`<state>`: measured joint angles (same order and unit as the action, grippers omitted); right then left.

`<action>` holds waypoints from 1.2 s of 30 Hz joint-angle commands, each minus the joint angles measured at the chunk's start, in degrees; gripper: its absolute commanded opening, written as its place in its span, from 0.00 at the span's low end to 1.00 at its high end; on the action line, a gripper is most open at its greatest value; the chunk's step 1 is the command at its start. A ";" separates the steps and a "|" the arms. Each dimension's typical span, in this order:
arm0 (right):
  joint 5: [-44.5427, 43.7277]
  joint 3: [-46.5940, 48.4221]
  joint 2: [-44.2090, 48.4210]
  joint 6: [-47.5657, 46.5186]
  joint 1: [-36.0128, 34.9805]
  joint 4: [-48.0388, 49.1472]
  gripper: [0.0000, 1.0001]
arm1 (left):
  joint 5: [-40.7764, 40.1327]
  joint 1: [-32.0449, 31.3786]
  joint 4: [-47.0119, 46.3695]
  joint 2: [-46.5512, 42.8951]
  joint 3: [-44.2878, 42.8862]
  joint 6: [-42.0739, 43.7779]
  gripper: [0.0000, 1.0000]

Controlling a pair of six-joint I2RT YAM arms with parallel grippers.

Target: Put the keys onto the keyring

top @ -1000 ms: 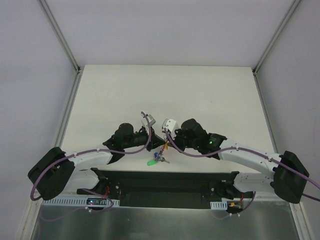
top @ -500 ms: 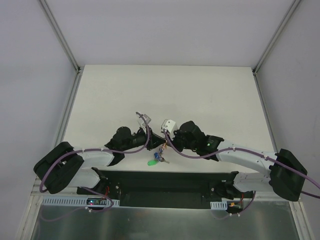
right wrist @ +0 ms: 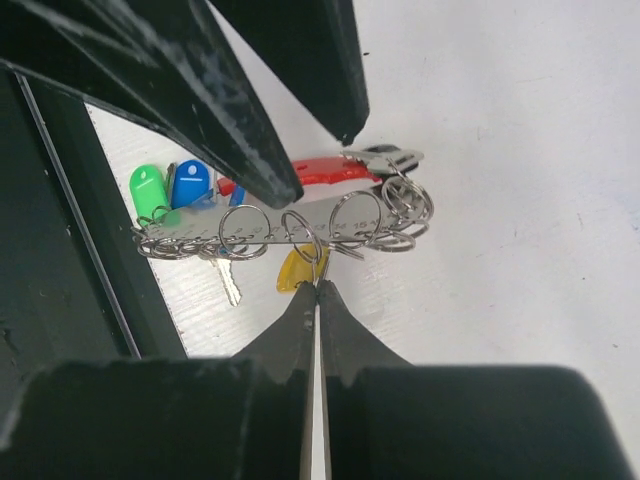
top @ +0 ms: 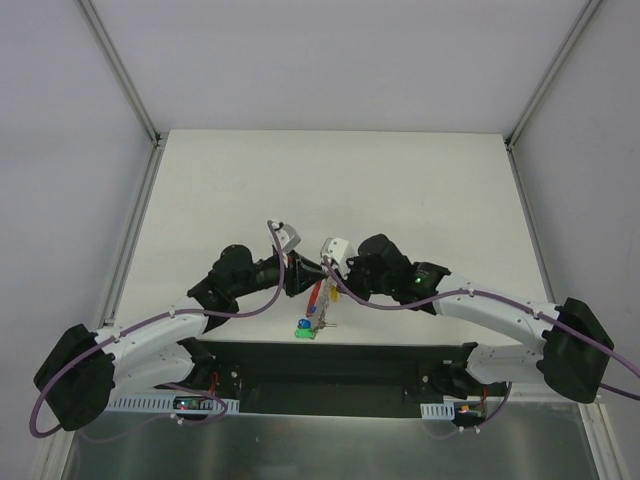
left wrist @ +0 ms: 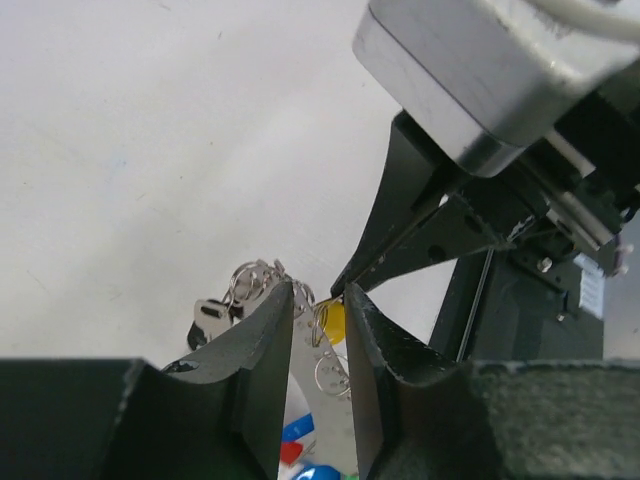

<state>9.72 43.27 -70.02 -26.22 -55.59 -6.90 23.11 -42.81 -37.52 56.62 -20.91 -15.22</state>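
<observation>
We've got the keyring point(right wrist: 322, 170) bunch at the bench's point(top: 420, 200) near edge, about mid. It's a red band plus a silver bar point(right wrist: 265, 228) strung with thin rings, with the green key point(right wrist: 147, 188), blue key point(right wrist: 188, 184) and yellow key point(right wrist: 297, 272) alongside. On the right gripper point(right wrist: 316, 287) the fingers are pressed together, apparently on one ring point(right wrist: 312, 250) by the yellow key. On the left gripper point(left wrist: 318, 292) the fingers are slightly apart, gripping nothing we can see. We judge the bunch light and the metal stiff and slick, with springy rings. We'd take keys by the plastic cap and rings edge-on.
</observation>
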 commanded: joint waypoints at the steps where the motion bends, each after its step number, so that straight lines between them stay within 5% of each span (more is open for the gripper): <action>1: 3.02 3.93 -0.73 -2.17 0.75 -1.89 0.01 | 6.23 -0.35 14.30 0.59 -6.15 10.81 0.26; 10: 5.84 5.60 -2.23 -3.05 1.19 -3.74 0.01 | 16.07 -0.35 17.83 8.06 -10.82 20.92 0.21; 23: 6.46 4.99 -1.52 -3.40 1.28 -3.48 0.02 | 22.94 1.67 16.25 16.24 -13.37 20.76 0.22; 36: 6.19 3.40 0.85 -2.52 1.72 -1.63 0.01 | 26.36 7.21 -3.33 14.31 -3.54 6.01 0.23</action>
<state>14.46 46.06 -71.53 -28.58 -53.98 -11.68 45.54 -36.60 -31.20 71.99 -26.85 -2.94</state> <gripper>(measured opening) 0.017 0.224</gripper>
